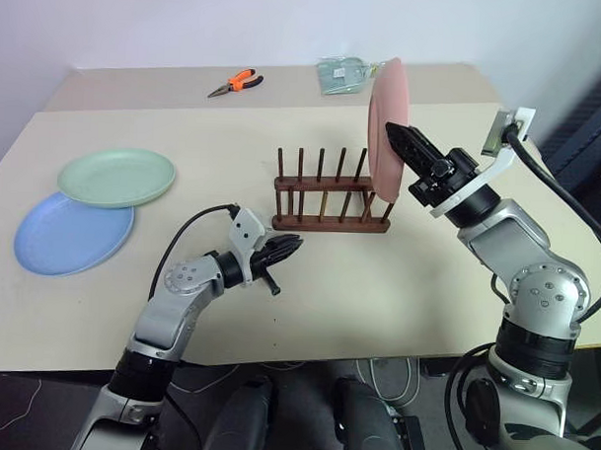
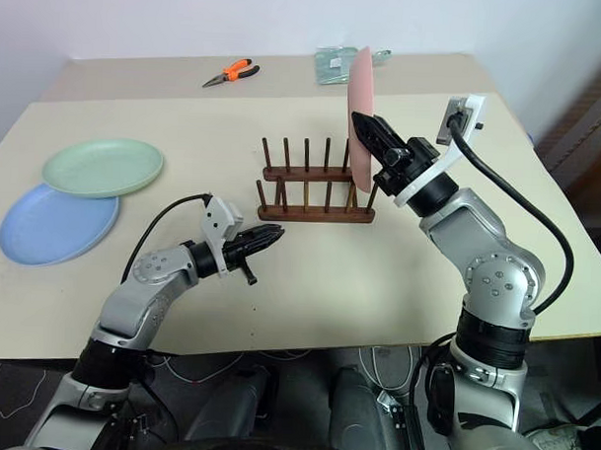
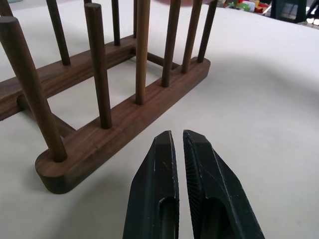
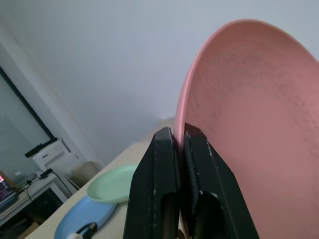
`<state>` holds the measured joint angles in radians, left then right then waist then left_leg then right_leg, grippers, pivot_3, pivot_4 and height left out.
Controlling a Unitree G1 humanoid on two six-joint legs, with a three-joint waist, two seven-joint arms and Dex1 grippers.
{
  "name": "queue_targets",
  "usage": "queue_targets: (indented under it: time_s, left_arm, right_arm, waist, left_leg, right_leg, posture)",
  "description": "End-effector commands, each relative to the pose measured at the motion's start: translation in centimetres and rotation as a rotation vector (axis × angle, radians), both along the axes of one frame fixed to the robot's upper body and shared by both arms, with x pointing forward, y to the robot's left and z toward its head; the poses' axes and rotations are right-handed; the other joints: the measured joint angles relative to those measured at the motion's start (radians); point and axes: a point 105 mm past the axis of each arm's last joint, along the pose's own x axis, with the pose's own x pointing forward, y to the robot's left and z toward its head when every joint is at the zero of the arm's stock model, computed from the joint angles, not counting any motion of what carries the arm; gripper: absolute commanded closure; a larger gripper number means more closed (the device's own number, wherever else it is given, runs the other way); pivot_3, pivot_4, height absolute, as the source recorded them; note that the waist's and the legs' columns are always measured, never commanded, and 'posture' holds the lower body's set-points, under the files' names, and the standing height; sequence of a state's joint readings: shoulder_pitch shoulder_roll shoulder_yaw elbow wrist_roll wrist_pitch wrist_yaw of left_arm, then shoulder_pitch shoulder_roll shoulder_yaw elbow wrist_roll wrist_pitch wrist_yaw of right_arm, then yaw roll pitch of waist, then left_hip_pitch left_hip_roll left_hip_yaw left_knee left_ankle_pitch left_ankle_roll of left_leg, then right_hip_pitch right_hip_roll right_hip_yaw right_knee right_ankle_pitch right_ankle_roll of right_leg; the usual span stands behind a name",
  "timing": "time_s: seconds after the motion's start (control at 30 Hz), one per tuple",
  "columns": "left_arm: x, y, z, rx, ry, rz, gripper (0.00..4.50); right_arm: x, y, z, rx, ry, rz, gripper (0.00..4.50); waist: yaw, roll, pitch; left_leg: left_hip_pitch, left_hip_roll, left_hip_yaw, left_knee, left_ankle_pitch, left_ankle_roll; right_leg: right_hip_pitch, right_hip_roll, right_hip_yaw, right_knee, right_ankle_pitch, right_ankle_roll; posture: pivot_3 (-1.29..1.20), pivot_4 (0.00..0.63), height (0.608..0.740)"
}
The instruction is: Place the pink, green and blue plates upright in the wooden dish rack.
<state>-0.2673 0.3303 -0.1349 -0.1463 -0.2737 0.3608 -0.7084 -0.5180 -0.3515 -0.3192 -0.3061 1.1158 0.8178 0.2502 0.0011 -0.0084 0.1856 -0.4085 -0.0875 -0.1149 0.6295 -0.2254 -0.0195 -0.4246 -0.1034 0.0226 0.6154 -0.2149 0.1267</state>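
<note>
The left gripper [image 1: 288,246], pinched empty, waits before the dark brown wooden dish rack [image 1: 331,198], while the right gripper [image 1: 395,136] clamps the round pink plate [image 1: 385,109] upright above the rack's right end, where a tilt could strike the pegs.

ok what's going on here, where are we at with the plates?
The right tool is shut on the pink plate, holding it upright on edge above the right end of the wooden dish rack. No plate sits in the rack yet. The left tool is shut and holds nothing, just in front of the rack. The green plate lies partly over the blue plate at the table's left.
</note>
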Motion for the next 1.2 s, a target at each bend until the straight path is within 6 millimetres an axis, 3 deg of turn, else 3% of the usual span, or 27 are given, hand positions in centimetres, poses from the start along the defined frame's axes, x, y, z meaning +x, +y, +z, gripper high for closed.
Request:
queue_targets:
  time_s: [0.03, 0.07, 0.17, 0.27, 0.4, 0.5, 0.53, 0.6, 0.77, 0.83, 0.9, 1.07, 1.2]
  left_arm:
    - [-0.5, 0.1, 1.6, -0.017, -0.059, -0.011, 4.22]
    - [-0.6, 0.1, 1.6, -0.016, -0.061, -0.011, 4.22]
    - [-0.9, 0.2, 1.7, -0.018, -0.055, -0.019, 4.22]
    - [-0.9, 0.3, 1.7, -0.024, -0.046, -0.018, 3.35]
    - [-0.4, 1.1, 2.4, -0.036, -0.063, 0.026, 1.35]
    - [0.9, 3.3, 3.9, -0.099, -0.096, 0.162, 0.04]
    - [1.2, 3.9, 4.2, -0.117, -0.102, 0.194, 0.04]
    - [2.7, 7.1, 5.7, -0.174, -0.162, 0.394, 0.01]
    - [5.2, 16.5, 7.8, -0.22, -0.25, 1.013, 0.01]
    - [4.4, 21.7, 8.3, -0.311, -0.241, 1.347, 0.01]
    - [3.2, 24.9, 7.9, -0.389, -0.188, 1.573, 0.01]
    - [2.6, 26.4, 7.4, -0.577, -0.063, 1.673, 0.01]
    - [3.9, 25.8, 5.6, -0.699, 0.146, 1.589, 0.01]
  right_arm:
    - [0.0, -0.2, 0.2, -0.019, -0.021, 0.02, 3.83]
    - [0.1, -0.3, 0.2, -0.033, -0.026, 0.01, 3.58]
    - [1.0, -1.2, 0.5, -0.097, -0.054, -0.079, 2.0]
    - [1.6, -2.3, 0.7, -0.214, -0.117, -0.169, 0.52]
    - [1.5, -4.2, 1.7, -0.441, -0.254, -0.299, 0.46]
    - [0.9, -4.9, 3.6, -0.534, -0.371, -0.353, 0.46]
    - [0.8, -5.0, 4.0, -0.559, -0.4, -0.358, 0.46]
    - [0.1, -4.0, 5.4, -0.633, -0.498, -0.341, 0.23]
    - [-1.2, 0.8, 6.1, -0.783, -0.674, -0.236, 0.23]
    - [-1.9, 4.2, 4.2, -0.856, -0.727, -0.112, 0.23]
    - [-2.4, 6.3, 2.4, -0.859, -0.731, -0.018, 0.23]
    - [-2.6, 7.5, 0.9, -0.842, -0.724, 0.037, 0.23]
    - [-2.6, 7.7, 0.2, -0.832, -0.705, 0.053, 0.23]
  waist:
    - [-0.002, 0.0, 0.0]
    - [-0.002, 0.0, 0.0]
    - [-0.01, 0.0, 0.0]
    - [-0.011, 0.0, 0.0]
    - [-0.011, 0.0, 0.0]
    - [-0.013, 0.0, 0.0]
    - [-0.014, 0.0, 0.0]
    - [-0.015, 0.0, 0.001]
    - [-0.014, -0.001, 0.001]
    - [-0.013, -0.002, 0.001]
    - [-0.013, -0.006, 0.001]
    - [0.006, -0.008, 0.002]
    - [0.014, -0.012, 0.001]
  left_leg:
    - [0.0, 0.0, 0.0, 0.0, 0.0, 0.0]
    - [0.0, 0.0, 0.0, 0.0, 0.0, 0.0]
    - [0.0, 0.0, 0.0, 0.0, 0.0, 0.0]
    - [0.0, 0.0, 0.0, 0.0, 0.0, 0.0]
    - [0.0, 0.0, 0.001, 0.0, 0.0, 0.0]
    - [0.0, 0.0, 0.001, 0.0, 0.0, 0.0]
    - [0.0, 0.0, 0.001, 0.0, 0.0, 0.0]
    - [0.0, 0.0, 0.001, 0.0, 0.0, 0.0]
    - [0.0, 0.001, 0.0, 0.001, 0.0, 0.0]
    - [0.0, 0.0, 0.0, 0.001, 0.0, 0.0]
    - [0.0, 0.0, 0.0, 0.0, 0.0, -0.001]
    - [-0.001, -0.002, 0.0, 0.002, 0.0, -0.001]
    - [-0.001, -0.002, -0.002, 0.002, 0.001, -0.002]
  right_leg:
    - [0.0, 0.0, 0.0, 0.0, 0.0, 0.0]
    - [0.0, 0.0, 0.0, 0.0, 0.0, 0.0]
    - [0.0, 0.0, 0.0, 0.0, 0.0, 0.0]
    - [0.0, 0.0, 0.0, 0.0, 0.0, 0.0]
    - [0.0, 0.0, 0.0, 0.0, 0.0, 0.0]
    - [0.0, 0.0, 0.0, 0.0, 0.0, 0.0]
    - [0.0, 0.0, 0.0, 0.0, 0.0, 0.0]
    - [0.0, 0.0, 0.0, 0.0, 0.0, 0.0]
    - [0.0, 0.001, 0.0, 0.0, 0.0, 0.001]
    - [0.0, 0.0, 0.0, 0.0, 0.0, 0.001]
    - [0.0, 0.0, 0.0, 0.0, 0.0, 0.001]
    - [0.0, -0.001, 0.0, 0.0, 0.002, 0.003]
    - [0.001, 0.0, -0.001, 0.0, 0.002, 0.003]
  posture:
    - [0.0, 0.15, 0.732]
    - [0.0, 0.15, 0.732]
    - [0.0, 0.15, 0.732]
    - [0.0, 0.15, 0.732]
    - [0.0, 0.15, 0.732]
    - [0.0, 0.15, 0.732]
    - [0.0, 0.15, 0.732]
    - [0.0, 0.15, 0.732]
    - [0.0, 0.15, 0.732]
    - [0.0, 0.15, 0.732]
    - [0.0, 0.15, 0.732]
    - [0.0, 0.15, 0.732]
    - [0.0, 0.15, 0.732]
